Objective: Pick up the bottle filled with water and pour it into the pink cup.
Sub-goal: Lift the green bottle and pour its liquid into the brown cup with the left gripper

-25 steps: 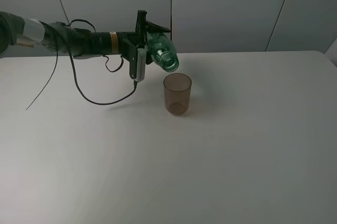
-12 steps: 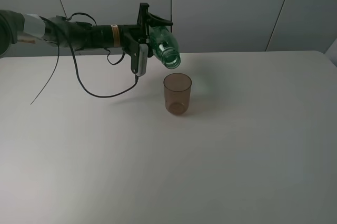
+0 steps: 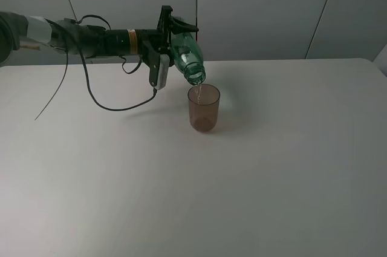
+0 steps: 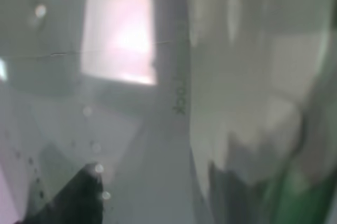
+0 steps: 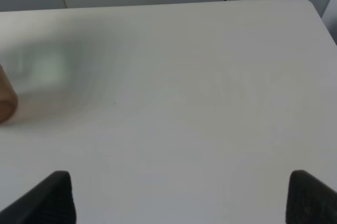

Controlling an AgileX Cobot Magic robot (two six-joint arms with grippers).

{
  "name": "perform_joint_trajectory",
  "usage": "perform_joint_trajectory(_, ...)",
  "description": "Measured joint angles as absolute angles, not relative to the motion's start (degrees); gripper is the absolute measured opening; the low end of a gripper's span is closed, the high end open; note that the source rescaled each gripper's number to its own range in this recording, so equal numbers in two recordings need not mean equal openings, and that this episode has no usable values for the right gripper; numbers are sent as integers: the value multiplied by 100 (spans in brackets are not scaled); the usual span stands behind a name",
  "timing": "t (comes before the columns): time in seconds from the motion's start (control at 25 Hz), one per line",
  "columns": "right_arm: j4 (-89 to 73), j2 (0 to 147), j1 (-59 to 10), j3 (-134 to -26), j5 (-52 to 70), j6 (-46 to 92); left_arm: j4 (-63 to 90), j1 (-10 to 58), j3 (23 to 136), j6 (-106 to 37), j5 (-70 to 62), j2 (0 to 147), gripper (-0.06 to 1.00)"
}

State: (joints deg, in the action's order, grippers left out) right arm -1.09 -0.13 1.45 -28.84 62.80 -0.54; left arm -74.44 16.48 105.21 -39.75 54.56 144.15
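The green bottle (image 3: 184, 54) is tilted mouth-down, its open neck just above the rim of the pink cup (image 3: 204, 107). A thin stream of water runs from the neck into the cup. My left gripper (image 3: 174, 32) is shut on the bottle's body and holds it in the air at the back of the table. The left wrist view is blurred and shows only the bottle's green plastic (image 4: 303, 192) close up. My right gripper (image 5: 181, 197) is open and empty over bare table, with the cup's edge (image 5: 5, 100) far off to one side.
The white table (image 3: 272, 166) carries only the cup. A black cable (image 3: 115, 109) hangs from the left arm above the table left of the cup. Grey wall panels stand behind the table's far edge.
The bottle has tipped further and its mouth has come down over the cup. Water now runs into the cup; before, none was flowing.
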Motion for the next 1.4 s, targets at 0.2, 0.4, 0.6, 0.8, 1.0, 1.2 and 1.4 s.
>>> perform_joint_trajectory(0.2,-109,-13,145,-2884,6280,-54,-7444,1648,10521,-3997,5447,14415,0)
perform_joint_trajectory(0.4,-109,-13,145,-2884,6280,-54,-7433,1648,10521,-4011,5422,14415,0)
perform_joint_trajectory(0.6,-109,-13,145,-2884,6280,-54,-7421,1660,10580,-4011,5413,14415,0)
perform_joint_trajectory(0.8,-109,-13,145,-2884,6280,-54,-7407,1708,10628,-4011,5410,14415,0)
perform_joint_trajectory(1.0,-109,-13,145,-2884,6280,-54,-7407,1732,10628,-4014,5385,14415,0)
perform_joint_trajectory(1.2,-109,-13,145,-2884,6280,-54,-7444,1742,10628,-4183,5295,14415,0)
perform_joint_trajectory(1.4,-109,-13,145,-2884,6280,-54,-7444,1742,10628,-4254,5295,14415,0)
